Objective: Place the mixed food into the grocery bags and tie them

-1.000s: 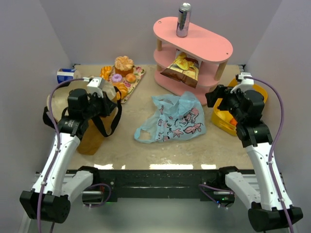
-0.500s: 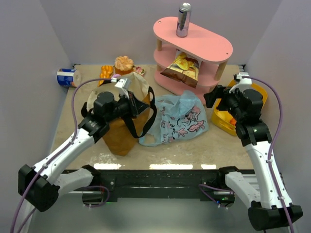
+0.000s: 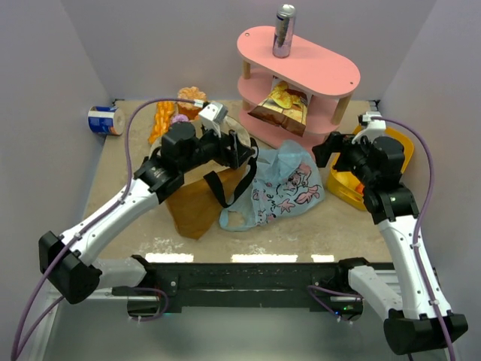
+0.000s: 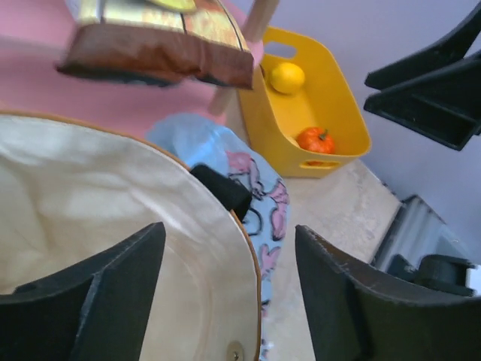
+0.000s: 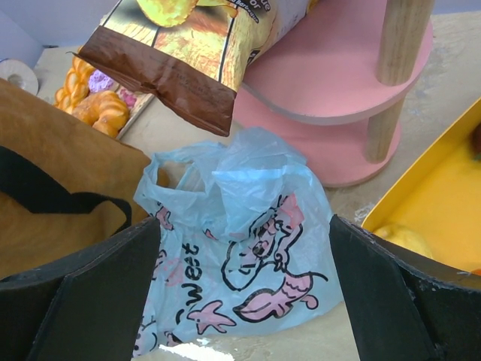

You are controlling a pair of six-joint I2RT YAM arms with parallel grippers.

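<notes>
The tan canvas tote (image 3: pixel 197 204) with black straps lies slumped beside the light-blue plastic bag (image 3: pixel 284 186). My left gripper (image 3: pixel 242 150) is open over the tote's mouth. In the left wrist view the tote's rim (image 4: pixel 252 263) passes between the jaws without touching either finger. My right gripper (image 5: pixel 242 226) hangs open above the blue bag (image 5: pixel 248 256), holding nothing. A tall silver can (image 3: pixel 283 30) stands on top of the pink shelf (image 3: pixel 323 71). The shiny chips packet (image 3: pixel 279 105) leans on the middle level. A lemon (image 4: pixel 288 77) and a small orange fruit (image 4: pixel 316 139) lie in the yellow basket (image 4: pixel 342 90).
The yellow basket (image 3: pixel 347 188) sits at the right, under the right arm. A tray of pastries (image 3: pixel 167 116) lies at the back left, and a blue-and-white paper roll on its side by the left wall. The pink shelf stands close behind both bags.
The left arm has swung right, dragging the tote from the left side to beside the blue bag, and its jaws have opened off the rim. The right arm has barely moved.
</notes>
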